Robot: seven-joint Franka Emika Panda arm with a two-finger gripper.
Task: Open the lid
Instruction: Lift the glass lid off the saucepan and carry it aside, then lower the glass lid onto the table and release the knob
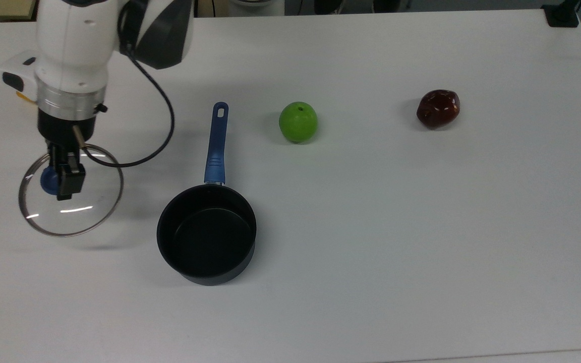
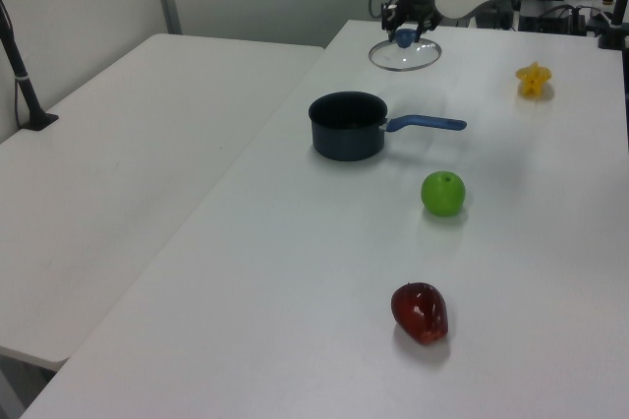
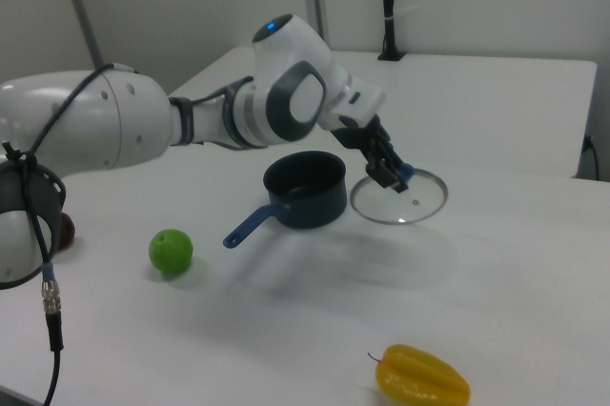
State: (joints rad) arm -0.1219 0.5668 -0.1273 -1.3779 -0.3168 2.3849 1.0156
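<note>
The round glass lid (image 1: 76, 214) (image 2: 413, 57) (image 3: 405, 201) with its metal rim hangs in the air, clear of the pot, at the top view's left. My gripper (image 1: 61, 180) (image 2: 404, 33) (image 3: 396, 175) is shut on its blue knob (image 1: 47, 181). A faint shadow of the lid lies on the table below it. The black saucepan (image 1: 207, 234) (image 2: 344, 126) (image 3: 306, 189) stands uncovered and empty, its long blue handle (image 1: 217, 143) pointing toward the table's far side in the top view.
A green apple (image 1: 298, 122) (image 2: 442, 193) (image 3: 171, 251) lies near the pan's handle, a dark red fruit (image 1: 438, 108) (image 2: 420, 312) further to the top view's right. A yellow starfruit (image 2: 533, 79) (image 3: 421, 376) lies beyond the lid. The white table (image 1: 421, 227) stretches to the right.
</note>
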